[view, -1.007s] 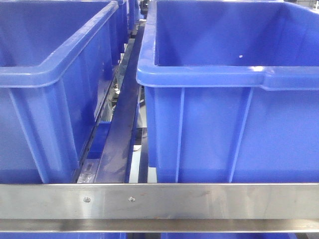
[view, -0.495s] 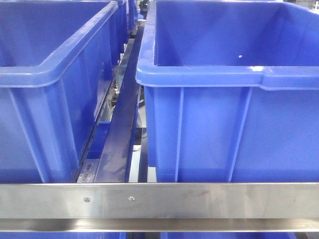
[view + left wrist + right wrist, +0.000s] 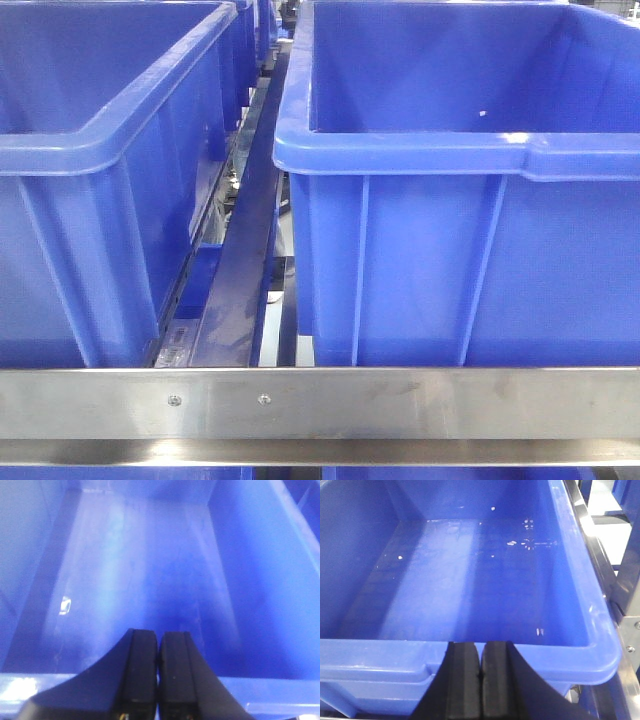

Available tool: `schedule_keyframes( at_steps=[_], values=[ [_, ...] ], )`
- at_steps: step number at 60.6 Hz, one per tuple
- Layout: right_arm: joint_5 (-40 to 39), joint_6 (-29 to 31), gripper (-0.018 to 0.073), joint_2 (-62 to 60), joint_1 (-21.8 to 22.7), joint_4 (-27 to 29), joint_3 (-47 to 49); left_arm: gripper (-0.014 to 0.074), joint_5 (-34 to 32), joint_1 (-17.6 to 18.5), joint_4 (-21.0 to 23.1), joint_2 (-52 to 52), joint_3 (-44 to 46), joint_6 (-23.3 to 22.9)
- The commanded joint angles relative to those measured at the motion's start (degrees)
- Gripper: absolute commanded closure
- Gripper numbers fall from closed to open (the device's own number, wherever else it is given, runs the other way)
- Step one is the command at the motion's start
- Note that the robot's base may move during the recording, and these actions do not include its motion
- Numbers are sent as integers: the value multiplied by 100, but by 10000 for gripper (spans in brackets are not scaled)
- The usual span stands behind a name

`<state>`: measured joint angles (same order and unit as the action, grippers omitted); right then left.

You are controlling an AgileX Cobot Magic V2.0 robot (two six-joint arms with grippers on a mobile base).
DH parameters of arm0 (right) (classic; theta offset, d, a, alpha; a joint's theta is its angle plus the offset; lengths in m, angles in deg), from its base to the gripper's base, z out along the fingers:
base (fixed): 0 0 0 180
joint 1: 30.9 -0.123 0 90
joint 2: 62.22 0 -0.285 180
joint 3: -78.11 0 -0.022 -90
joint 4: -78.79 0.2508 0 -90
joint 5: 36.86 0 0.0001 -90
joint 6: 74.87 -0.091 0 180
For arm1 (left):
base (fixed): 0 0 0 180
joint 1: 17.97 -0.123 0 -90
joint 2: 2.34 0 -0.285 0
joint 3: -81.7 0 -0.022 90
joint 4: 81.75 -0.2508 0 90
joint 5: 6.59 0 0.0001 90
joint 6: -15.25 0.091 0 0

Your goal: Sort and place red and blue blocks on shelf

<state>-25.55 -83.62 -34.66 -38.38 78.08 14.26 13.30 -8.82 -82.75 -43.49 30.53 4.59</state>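
2 large blue plastic bins [image 3: 470, 150] sit on the stainless-steel shelf [image 3: 400, 405]. Left gripper [image 3: 158, 672] and right gripper [image 3: 481, 680] hover at near rims, jaws fully closed, holding nothing. No red or blue blocks visible. Likely between placements; next: fetch blocks.

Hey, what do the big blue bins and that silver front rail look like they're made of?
The blue bins look like moulded plastic: semi-glossy walls, ribbed sides, rounded rolled rims. The front rail looks like brushed stainless steel, going by its dull grey sheen and two screw heads.
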Motion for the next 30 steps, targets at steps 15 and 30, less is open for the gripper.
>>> schedule_keyframes(
  at_steps=[15, 30],
  values=[
    [-460, 24, 506, 17, -14, 9, 161, 460, -404, 46, 19, 8, 165, -8],
    [-460, 24, 506, 17, -14, 9, 161, 460, -404, 46, 19, 8, 165, -8]
  ],
)
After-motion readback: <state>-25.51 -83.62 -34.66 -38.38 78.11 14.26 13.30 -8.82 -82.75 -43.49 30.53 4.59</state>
